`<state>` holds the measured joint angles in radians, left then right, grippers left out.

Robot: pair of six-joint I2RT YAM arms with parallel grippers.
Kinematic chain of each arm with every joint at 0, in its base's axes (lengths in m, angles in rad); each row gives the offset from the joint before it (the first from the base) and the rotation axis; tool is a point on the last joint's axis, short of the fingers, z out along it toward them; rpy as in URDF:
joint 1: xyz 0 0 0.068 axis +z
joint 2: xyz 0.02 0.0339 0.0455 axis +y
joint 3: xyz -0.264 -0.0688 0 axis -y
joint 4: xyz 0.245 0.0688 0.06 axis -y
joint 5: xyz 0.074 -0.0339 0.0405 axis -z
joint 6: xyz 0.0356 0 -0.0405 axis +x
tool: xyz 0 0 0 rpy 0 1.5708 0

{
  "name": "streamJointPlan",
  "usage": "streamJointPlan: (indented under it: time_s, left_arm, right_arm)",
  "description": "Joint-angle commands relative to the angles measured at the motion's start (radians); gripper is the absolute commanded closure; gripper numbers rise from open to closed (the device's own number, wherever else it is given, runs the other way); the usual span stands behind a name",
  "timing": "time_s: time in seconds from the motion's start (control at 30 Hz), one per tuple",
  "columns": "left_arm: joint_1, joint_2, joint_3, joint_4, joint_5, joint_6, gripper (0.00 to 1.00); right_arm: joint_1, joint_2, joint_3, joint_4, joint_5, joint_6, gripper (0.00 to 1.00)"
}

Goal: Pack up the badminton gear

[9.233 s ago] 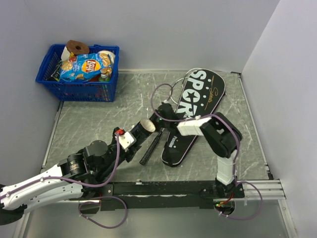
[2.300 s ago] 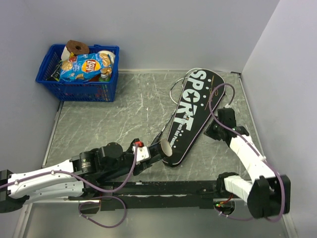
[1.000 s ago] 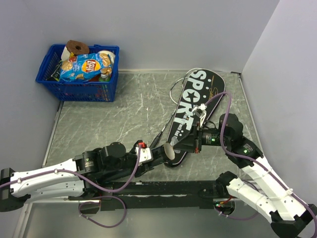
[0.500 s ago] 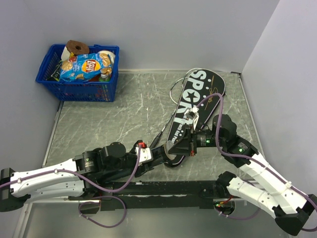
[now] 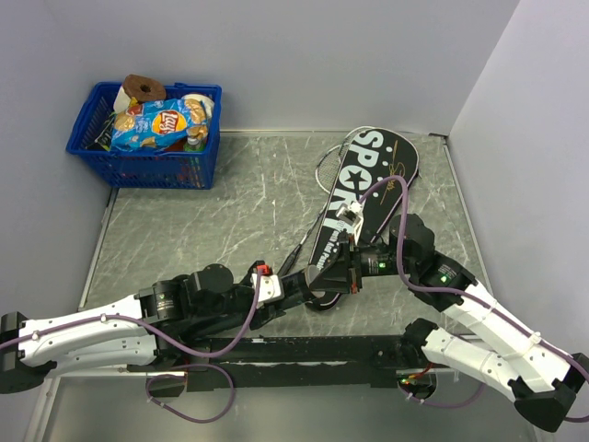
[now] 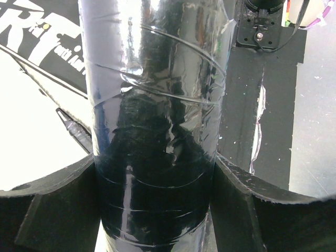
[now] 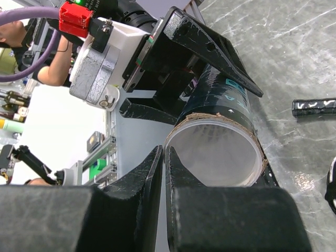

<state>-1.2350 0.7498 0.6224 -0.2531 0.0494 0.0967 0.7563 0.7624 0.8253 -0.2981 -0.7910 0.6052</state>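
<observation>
Your left gripper (image 6: 155, 164) has its two black fingers clamped on either side of the long dark tube wrapped in glossy tape (image 6: 157, 105). It holds the tube well above the grey marbled bench (image 5: 202, 230), close to the middle of the near edge, with the end closed by a whitish plastic lid turned toward the right arm. Your right gripper (image 7: 164, 152) has its fingers drawn together with only a thin slit between them. The tips are right at the rim of that lid, but you cannot tell from the wrist view whether the lid is pinched. The black racket-shaped bag lettered SPORT (image 5: 368, 180) lies flat, slanting from the far right corner toward the near edge. The two thin white-framed rackets (image 5: 329, 158) lie along its left side, their heads at its wide end and a black handle (image 5: 296, 250) pointing toward the tube. The blue plastic basket (image 5: 138, 168) with a crisp packet (image 5: 156, 122) stands at the far left corner.
</observation>
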Motion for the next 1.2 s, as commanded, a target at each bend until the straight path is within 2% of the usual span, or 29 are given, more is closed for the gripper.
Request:
streamJointPlan:
  time_s: [0.0, 0.27, 0.67, 0.87, 1.17]
  left_arm:
    - [-0.004, -0.020, 0.037, 0.060, 0.015, -0.011, 0.99]
    - [-0.004, -0.018, 0.037, 0.058, 0.015, -0.011, 0.99]
    - [-0.004, -0.017, 0.037, 0.060, 0.018, -0.011, 0.99]
    - [-0.006, -0.021, 0.036, 0.064, 0.029, -0.011, 0.99]
    - [-0.011, -0.027, 0.033, 0.066, 0.033, -0.009, 0.99]
  right_arm:
    - [0.021, 0.005, 0.009, 0.039, 0.001, -0.004, 0.87]
    - [0.038, 0.005, 0.011, 0.042, 0.004, 0.001, 0.86]
    - [0.084, 0.031, -0.003, 0.094, 0.009, 0.025, 0.67]
    - [0.095, 0.055, -0.047, 0.195, 0.010, 0.077, 0.57]
    - [0.097, 0.104, -0.078, 0.333, 0.064, 0.134, 0.53]
